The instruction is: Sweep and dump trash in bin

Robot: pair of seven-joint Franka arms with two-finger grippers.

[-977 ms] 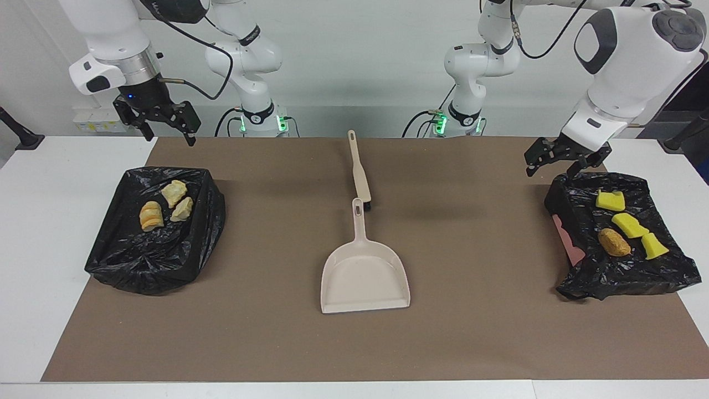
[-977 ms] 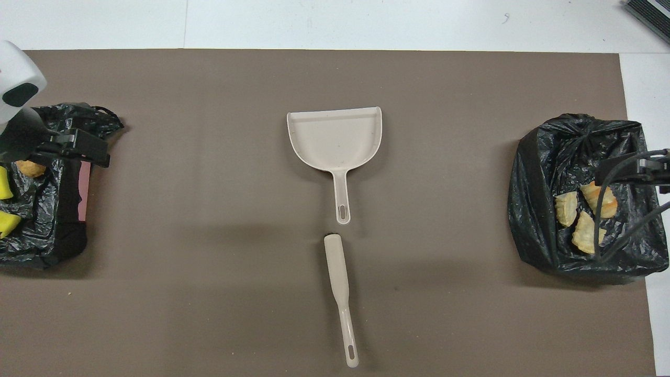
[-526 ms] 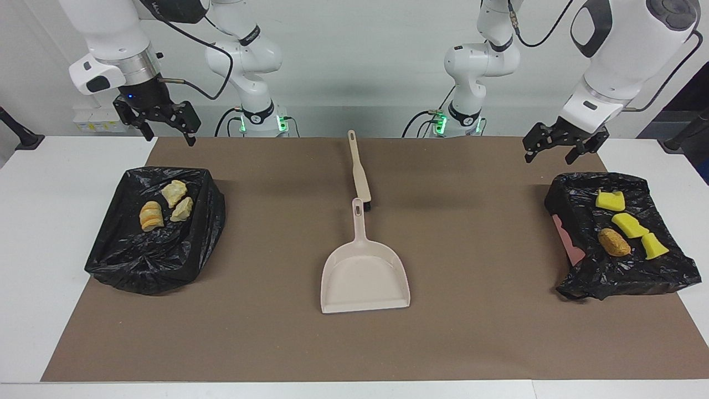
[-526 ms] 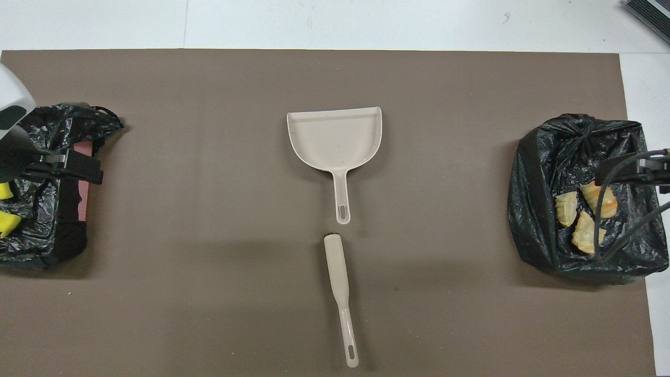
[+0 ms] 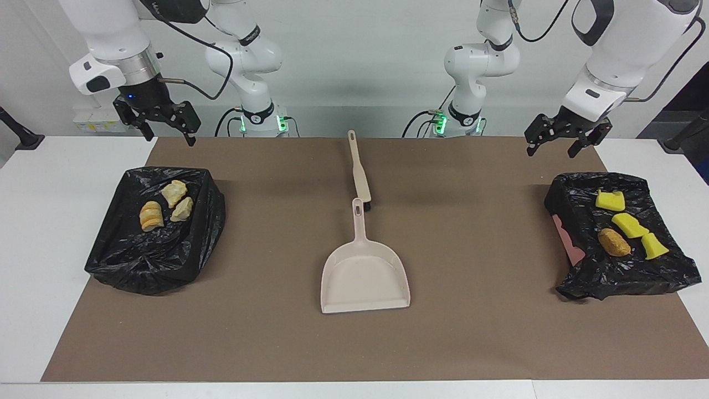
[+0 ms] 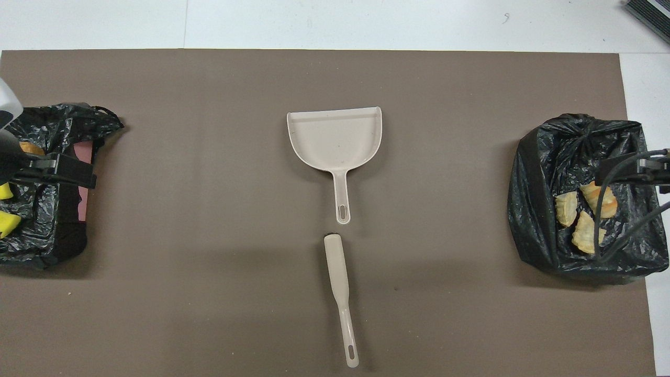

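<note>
Three pale tan lumps of trash (image 5: pixel 166 206) (image 6: pixel 580 215) lie in a black-bag-lined bin (image 5: pixel 144 260) (image 6: pixel 539 209) at the right arm's end. Three yellow pieces (image 5: pixel 628 224) and an orange-brown nugget (image 5: pixel 614 242) lie in a second black-lined bin (image 5: pixel 626 280) (image 6: pixel 52 230) at the left arm's end. My right gripper (image 5: pixel 170 137) hangs open and empty high over its bin's rim. Over the other bin's rim, my left gripper (image 5: pixel 551 152) is also open and empty. In the overhead view only the tips of the left gripper (image 6: pixel 65 173) and right gripper (image 6: pixel 631 170) show.
A beige dustpan (image 5: pixel 365 277) (image 6: pixel 335 139) lies mid-mat with its handle toward the robots. A beige brush (image 5: pixel 359 169) (image 6: pixel 337 283) lies in line with it, nearer the robots. A brown mat (image 5: pixel 266 332) covers the white table (image 5: pixel 33 221).
My left gripper has shifted only slightly, staying high over its bin. The right arm, the trash, dustpan and brush have not moved.
</note>
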